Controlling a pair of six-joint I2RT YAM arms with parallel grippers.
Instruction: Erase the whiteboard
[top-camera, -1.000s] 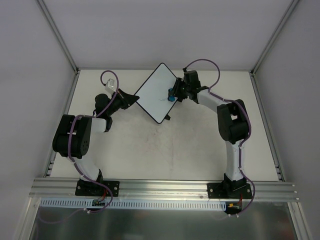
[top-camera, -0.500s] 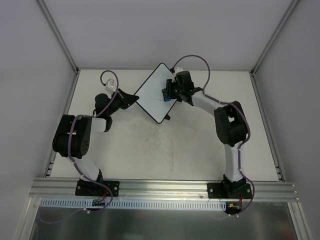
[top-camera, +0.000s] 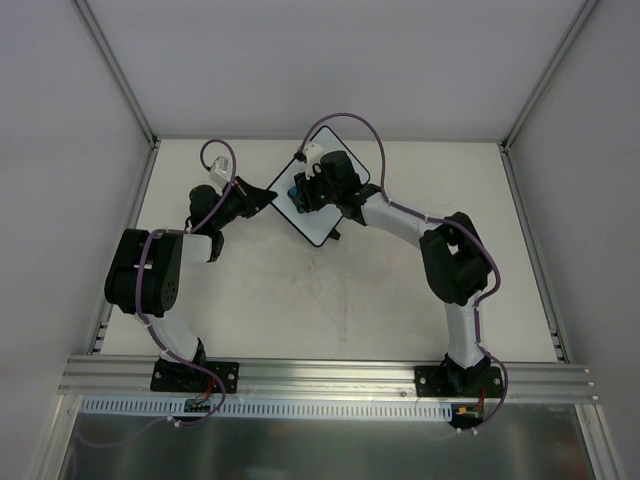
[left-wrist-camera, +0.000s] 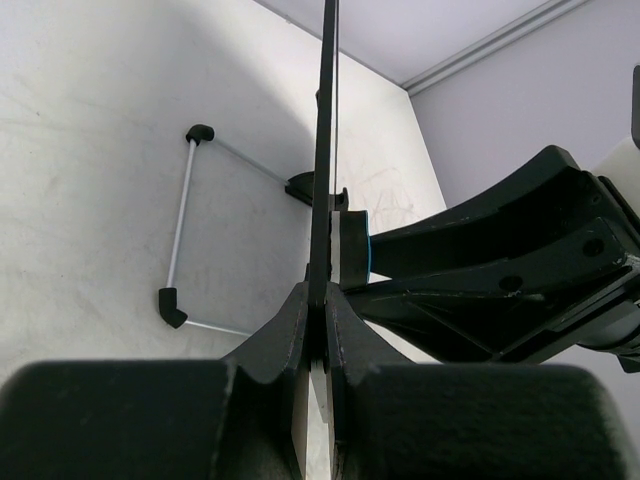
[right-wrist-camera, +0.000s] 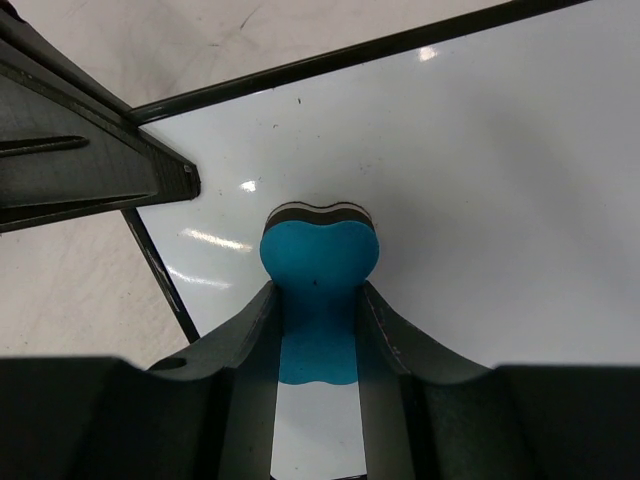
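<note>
The whiteboard (top-camera: 318, 228) lies turned like a diamond at the back of the table, mostly hidden under my right arm. My left gripper (top-camera: 262, 196) is shut on its left corner; in the left wrist view the board (left-wrist-camera: 326, 120) shows edge-on between the closed jaws of that gripper (left-wrist-camera: 325, 300). My right gripper (top-camera: 300, 190) is shut on the blue eraser (top-camera: 293, 190) and presses it on the board near that corner. In the right wrist view the eraser (right-wrist-camera: 320, 262) sits between the fingers of the right gripper (right-wrist-camera: 318, 292) on the white board (right-wrist-camera: 480, 170), which shows no writing there.
A thin metal rod frame with black corner pieces (left-wrist-camera: 180, 230) lies on the side of the board away from the eraser. My left gripper's finger (right-wrist-camera: 80, 170) is close to the eraser's left. Side walls and an aluminium rail (top-camera: 320, 375) bound the table.
My right gripper has slid the eraser left across the board, from its right edge to near the left corner. The left gripper and the board have not moved.
</note>
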